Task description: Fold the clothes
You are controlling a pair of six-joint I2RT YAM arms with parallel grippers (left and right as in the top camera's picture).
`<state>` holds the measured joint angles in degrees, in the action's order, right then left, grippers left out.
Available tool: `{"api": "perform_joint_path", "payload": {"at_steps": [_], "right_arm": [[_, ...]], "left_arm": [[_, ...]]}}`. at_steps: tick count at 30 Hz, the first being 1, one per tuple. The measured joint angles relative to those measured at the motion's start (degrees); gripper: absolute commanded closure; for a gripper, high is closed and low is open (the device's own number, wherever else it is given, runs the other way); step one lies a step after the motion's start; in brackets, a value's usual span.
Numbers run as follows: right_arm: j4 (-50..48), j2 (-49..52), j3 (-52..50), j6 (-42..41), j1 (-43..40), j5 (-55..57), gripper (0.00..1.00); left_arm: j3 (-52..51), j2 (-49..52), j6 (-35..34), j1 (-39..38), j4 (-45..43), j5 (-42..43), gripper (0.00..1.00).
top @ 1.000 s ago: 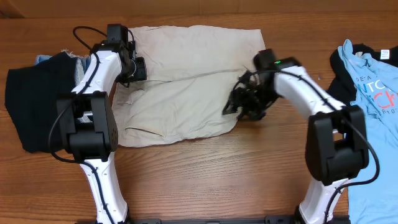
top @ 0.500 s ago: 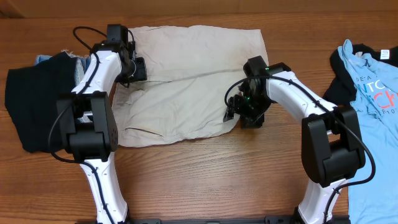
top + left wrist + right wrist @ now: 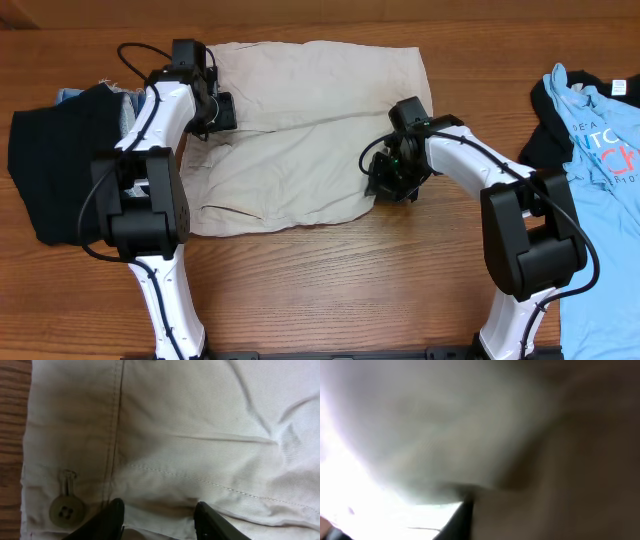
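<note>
The beige shorts [image 3: 300, 130] lie spread flat on the wooden table [image 3: 330, 290]. My left gripper [image 3: 215, 110] rests on their left end by the waistband. In the left wrist view its black fingers [image 3: 115, 515] stand apart, with a fold of the shorts [image 3: 200, 435] lying between them near a button [image 3: 66, 510]. My right gripper [image 3: 385, 180] sits at the lower right hem. The right wrist view is blurred: pale cloth [image 3: 420, 425] fills it, bunching at the tip of a single dark wedge of fingers [image 3: 465, 515].
A black garment [image 3: 50, 170] lies at the left edge with denim [image 3: 70, 95] behind it. A light blue T-shirt [image 3: 600, 200] lies over another black garment [image 3: 545, 140] at the right edge.
My right gripper has come down onto the shorts' right hem, and its jaws have come together on the cloth. The left arm has stayed in place.
</note>
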<state>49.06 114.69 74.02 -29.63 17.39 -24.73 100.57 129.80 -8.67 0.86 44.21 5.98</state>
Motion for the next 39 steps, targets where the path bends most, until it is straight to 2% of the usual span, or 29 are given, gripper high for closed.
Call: {"api": "perform_joint_path", "payload": {"at_steps": [4, 12, 17, 19, 21, 24, 26, 31, 35, 39], "right_arm": [[3.3, -0.3, 1.7, 3.6, -2.6, 1.0, 0.96], [27.3, -5.0, 21.9, 15.2, -5.8, 6.0, 0.94], [33.1, -7.3, 24.8, 18.2, -5.6, 9.7, 0.92], [32.9, -7.1, 24.5, 18.2, -5.7, 12.8, 0.72], [32.5, -7.0, 24.4, 17.6, -6.0, 15.8, 0.56], [30.9, -7.0, 24.3, 16.9, -7.8, 19.0, 0.48], [29.8, -7.0, 24.0, 16.6, -9.9, 20.5, 0.45], [25.9, -7.1, 18.9, 16.1, -15.7, 18.9, 0.47], [17.6, -7.0, 10.3, 16.2, -17.7, 13.9, 0.47], [5.0, -7.0, 0.1, 15.7, -17.2, 3.7, 0.46]], "left_arm": [[0.0, 0.0, 0.0, 0.0, 0.1, 0.0, 0.51], [0.0, 0.0, 0.0, 0.0, -0.1, 0.2, 0.51], [0.0, 0.0, 0.0, 0.0, -0.1, 0.3, 0.51], [0.0, 0.0, 0.0, 0.0, -0.1, 0.6, 0.51], [0.0, 0.0, 0.0, 0.0, -0.1, 0.6, 0.51], [0.0, 0.0, 0.0, 0.0, -0.1, 0.6, 0.51], [0.0, 0.0, 0.0, 0.0, -0.1, 0.6, 0.51], [0.0, 0.0, 0.0, 0.0, -0.1, 0.6, 0.51], [0.0, 0.0, 0.0, 0.0, -0.1, 0.6, 0.5], [0.0, 0.0, 0.0, 0.0, -0.1, 0.6, 0.49]]}}
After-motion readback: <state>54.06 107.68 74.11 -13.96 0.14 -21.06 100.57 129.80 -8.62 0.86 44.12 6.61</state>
